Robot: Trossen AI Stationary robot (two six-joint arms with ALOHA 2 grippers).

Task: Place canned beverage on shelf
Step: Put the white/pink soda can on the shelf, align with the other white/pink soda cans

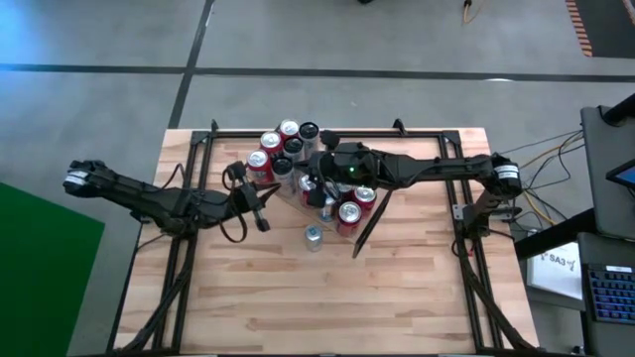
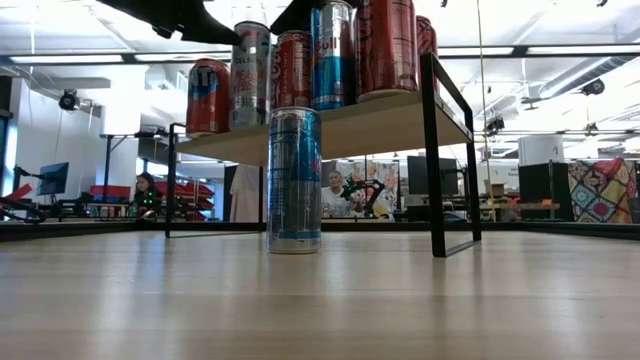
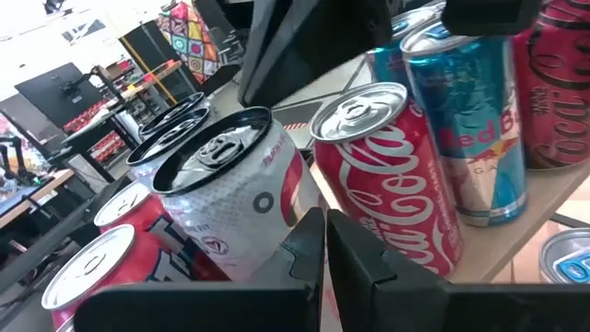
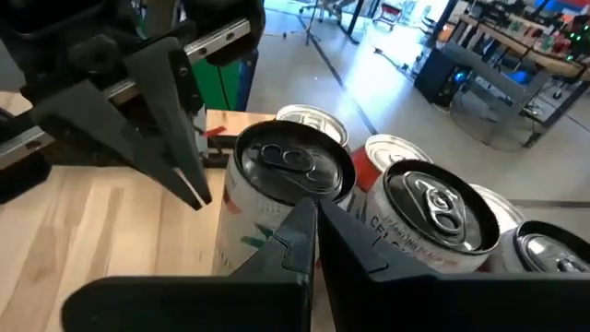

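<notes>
One slim blue-and-silver can (image 2: 294, 180) stands alone on the table (image 2: 320, 300), centre of the low view, just in front of the shelf (image 2: 350, 125). The shelf carries a crowd of cans (image 1: 283, 149) at upper centre of the overhead view. The left gripper (image 1: 260, 206) hangs beside them, fingers pressed together, holding nothing. The right gripper (image 1: 319, 188) sits over the cans, fingers also pressed together and empty.

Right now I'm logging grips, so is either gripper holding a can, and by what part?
Nothing is held. The left gripper and the right gripper are both shut with nothing between their fingers, poised beside the cans on the shelf.
</notes>
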